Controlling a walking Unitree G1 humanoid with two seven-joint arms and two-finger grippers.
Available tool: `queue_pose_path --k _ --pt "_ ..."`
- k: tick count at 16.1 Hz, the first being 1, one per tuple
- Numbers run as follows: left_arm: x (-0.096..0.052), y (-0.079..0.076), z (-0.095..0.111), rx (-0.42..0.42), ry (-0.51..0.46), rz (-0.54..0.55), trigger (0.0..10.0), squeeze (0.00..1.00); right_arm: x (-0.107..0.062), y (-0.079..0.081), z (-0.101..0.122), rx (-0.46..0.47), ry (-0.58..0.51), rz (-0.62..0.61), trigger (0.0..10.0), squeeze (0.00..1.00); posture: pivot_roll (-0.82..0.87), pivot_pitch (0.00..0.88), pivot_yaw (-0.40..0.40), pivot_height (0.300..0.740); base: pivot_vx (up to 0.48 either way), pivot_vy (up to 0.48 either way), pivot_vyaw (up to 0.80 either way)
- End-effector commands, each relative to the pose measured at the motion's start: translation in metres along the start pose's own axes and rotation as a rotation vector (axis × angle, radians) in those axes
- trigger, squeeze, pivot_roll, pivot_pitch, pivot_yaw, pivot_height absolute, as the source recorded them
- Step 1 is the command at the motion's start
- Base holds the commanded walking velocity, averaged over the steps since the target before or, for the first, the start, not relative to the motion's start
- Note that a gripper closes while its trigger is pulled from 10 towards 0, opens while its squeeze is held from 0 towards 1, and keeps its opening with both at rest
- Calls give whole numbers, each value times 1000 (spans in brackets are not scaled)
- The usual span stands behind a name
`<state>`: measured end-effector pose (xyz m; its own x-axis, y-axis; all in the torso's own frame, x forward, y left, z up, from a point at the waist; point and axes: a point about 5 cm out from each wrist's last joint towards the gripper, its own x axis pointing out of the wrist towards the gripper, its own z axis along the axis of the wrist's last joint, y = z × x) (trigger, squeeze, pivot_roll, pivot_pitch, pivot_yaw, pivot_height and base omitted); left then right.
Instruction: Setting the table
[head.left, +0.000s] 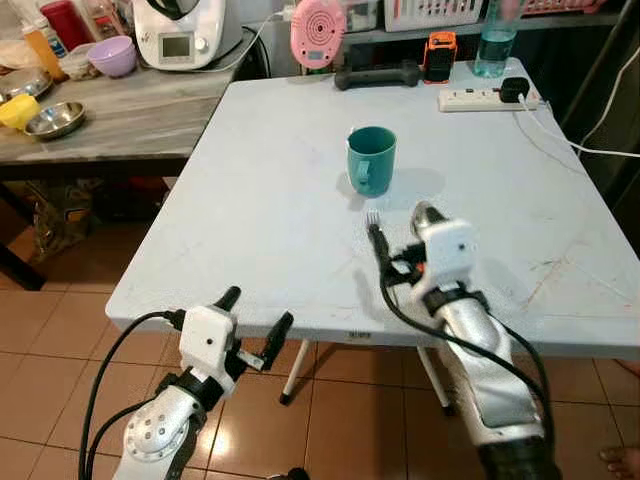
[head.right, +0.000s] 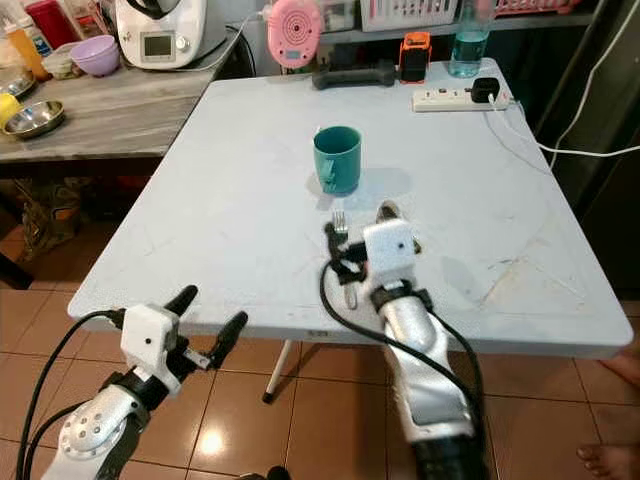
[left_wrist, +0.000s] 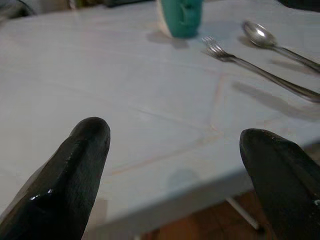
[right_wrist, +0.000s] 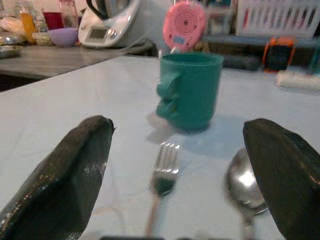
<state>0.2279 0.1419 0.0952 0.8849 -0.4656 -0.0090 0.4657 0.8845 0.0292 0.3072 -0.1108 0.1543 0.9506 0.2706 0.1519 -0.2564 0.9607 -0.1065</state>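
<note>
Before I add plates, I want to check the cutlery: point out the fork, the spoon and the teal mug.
fork (right_wrist: 164, 167): right wrist view, on its tines.
spoon (right_wrist: 242, 182): right wrist view, on its bowl.
teal mug (head.left: 373, 158): left eye view, on its side wall.

Open tabletop (head.left: 250, 220) left of mug (head.left: 371, 159); fork (right_wrist: 162, 172), spoon (right_wrist: 242, 185) under right pincer (right_wrist: 175, 170).

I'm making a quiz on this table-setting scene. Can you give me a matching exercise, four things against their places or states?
Things:
1. teal mug
2. fork
3. power strip
4. left claw

Places or states:
A. open, off the table's near edge
B. at the table's far right edge
C. upright, mid-table
D. flat on the table beside the spoon, between the open right claw's fingers

Pairs: 1-C, 2-D, 3-B, 4-A
</note>
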Motion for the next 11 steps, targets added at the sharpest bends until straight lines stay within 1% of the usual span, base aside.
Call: queue_pose_path --k 1,3,4,5,6,7,10,11 --pt "-2 0 2 13 15 -43 10000 0 5 8 1 42 21 22 10000 0 -131 137 140 740 0 0 0" --pt "-2 -1 2 24 29 -85 10000 0 8 12 3 49 32 23 10000 0 -129 136 140 740 0 0 0" --pt "-2 -1 1 31 39 -106 10000 0 10 14 1 89 68 14 10000 0 -129 136 140 740 0 0 0" --pt "-3 -1 1 30 39 -105 10000 0 10 14 0 84 82 9 10000 0 -127 137 142 740 0 0 0" --pt "-3 -1 0 30 45 -110 10000 0 13 14 -2 94 120 -5 10000 0 -127 139 144 740 0 0 0" --pt "-3 -1 0 31 49 -117 10000 0 14 13 -2 78 130 -13 10000 0 -127 139 144 740 0 0 0" --pt "-4 -3 -1 20 57 -135 10000 0 18 15 -5 94 185 -12 10000 0 -130 141 146 740 0 0 0" --pt "-3 -4 -1 20 56 -141 10000 0 20 14 -8 125 224 -28 10000 0 -131 142 142 740 0 0 0"
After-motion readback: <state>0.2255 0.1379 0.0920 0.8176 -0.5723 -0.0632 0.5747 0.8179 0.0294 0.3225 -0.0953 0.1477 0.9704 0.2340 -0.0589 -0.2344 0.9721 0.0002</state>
